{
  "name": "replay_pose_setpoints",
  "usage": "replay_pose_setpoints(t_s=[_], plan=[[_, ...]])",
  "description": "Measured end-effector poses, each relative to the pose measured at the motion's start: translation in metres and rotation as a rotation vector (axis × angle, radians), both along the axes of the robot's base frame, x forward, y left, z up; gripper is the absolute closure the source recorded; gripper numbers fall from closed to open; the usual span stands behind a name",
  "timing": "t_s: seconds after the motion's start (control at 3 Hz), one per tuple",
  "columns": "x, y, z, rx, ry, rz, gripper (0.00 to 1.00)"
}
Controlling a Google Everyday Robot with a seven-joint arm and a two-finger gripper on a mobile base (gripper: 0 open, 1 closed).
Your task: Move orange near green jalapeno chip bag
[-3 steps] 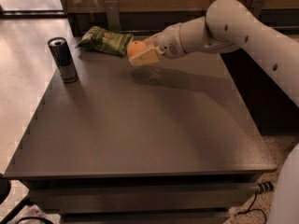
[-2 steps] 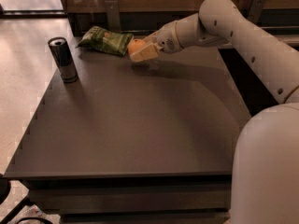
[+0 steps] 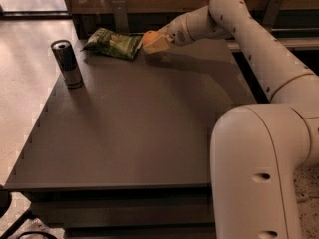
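My gripper [image 3: 153,42] is clamped on the orange [image 3: 148,35], low over the bench [image 3: 139,133], just at 3 o'clock of the green jalapeno chip bag [image 3: 112,43]. I'd lower gently and let go without nudging the flat, crinkly foil. The round, matte fruit may roll on this smooth top. A dark cylindrical can [image 3: 67,63] stands at the bag's 8 o'clock, apart.

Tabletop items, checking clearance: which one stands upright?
The dark can, at the left edge; the green chip bag lies flat beside the gripper holding the orange.
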State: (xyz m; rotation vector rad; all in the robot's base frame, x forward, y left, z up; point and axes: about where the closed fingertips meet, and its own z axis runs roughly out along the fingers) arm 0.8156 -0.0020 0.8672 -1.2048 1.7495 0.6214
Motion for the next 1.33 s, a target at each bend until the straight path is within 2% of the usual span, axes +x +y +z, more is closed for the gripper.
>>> replay_pose_setpoints(t_s=[0.33,0.67,1.0,1.33], plan=[[0.016,-0.013,-0.001,0.024,-0.028,-0.055,1.00],[0.017,-0.023,-0.002,0.027,-0.051,-0.104,1.00],[0.005,-0.024,-0.009,-0.016,-0.050,-0.133,1.00],[-0.010,-0.014,-0.022,-0.053,-0.031,-0.130,1.00]])
